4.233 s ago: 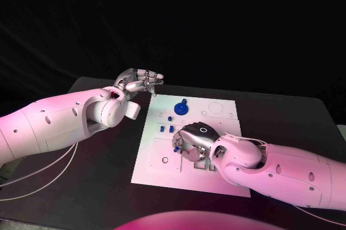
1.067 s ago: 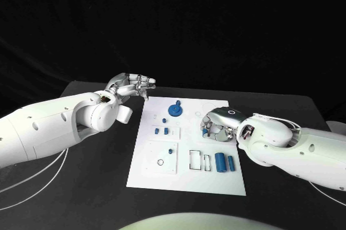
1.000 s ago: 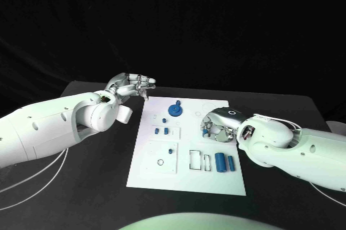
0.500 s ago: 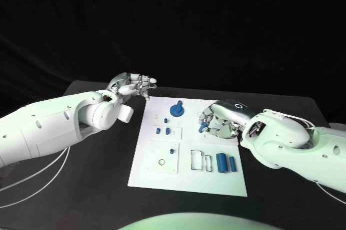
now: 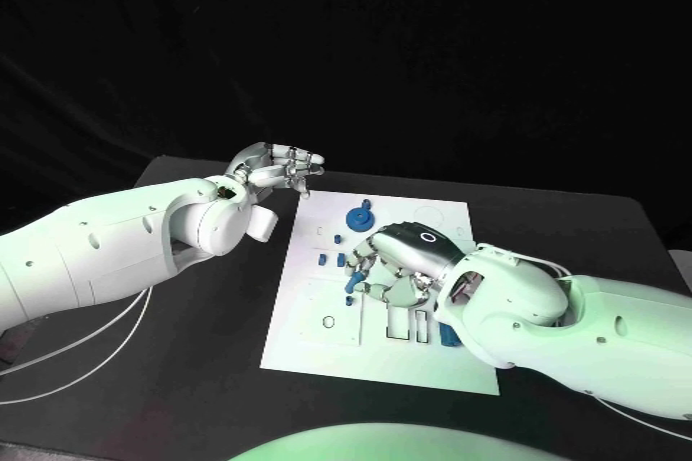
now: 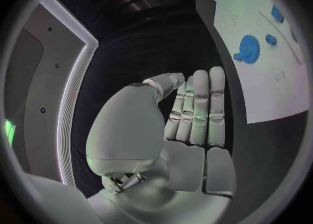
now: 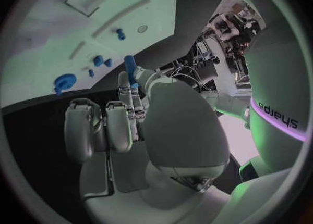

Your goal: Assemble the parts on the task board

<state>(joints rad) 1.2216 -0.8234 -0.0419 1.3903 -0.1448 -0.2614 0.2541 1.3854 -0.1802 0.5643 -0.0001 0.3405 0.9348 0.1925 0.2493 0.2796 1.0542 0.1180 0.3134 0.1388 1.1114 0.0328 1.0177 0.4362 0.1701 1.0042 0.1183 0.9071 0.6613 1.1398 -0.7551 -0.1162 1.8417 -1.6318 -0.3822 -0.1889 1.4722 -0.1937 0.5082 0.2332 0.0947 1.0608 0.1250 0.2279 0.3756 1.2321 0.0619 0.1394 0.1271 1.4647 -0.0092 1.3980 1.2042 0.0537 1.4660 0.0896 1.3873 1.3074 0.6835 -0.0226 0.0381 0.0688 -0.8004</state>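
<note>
The left hand hangs over the black table just off the far left corner of the task board. Its fingers lie straight and close together, with nothing in them.

On the white board, just beyond the right hand, a round blue part with a small knob lies near the far edge. Small blue pieces sit on the side of the right hand nearer the left hand.

The right hand is low over the middle of the board, its back uppermost. In the right wrist view a blue cylinder part is pinched at its fingertips, while the remaining fingers curl loosely beside it.
</note>
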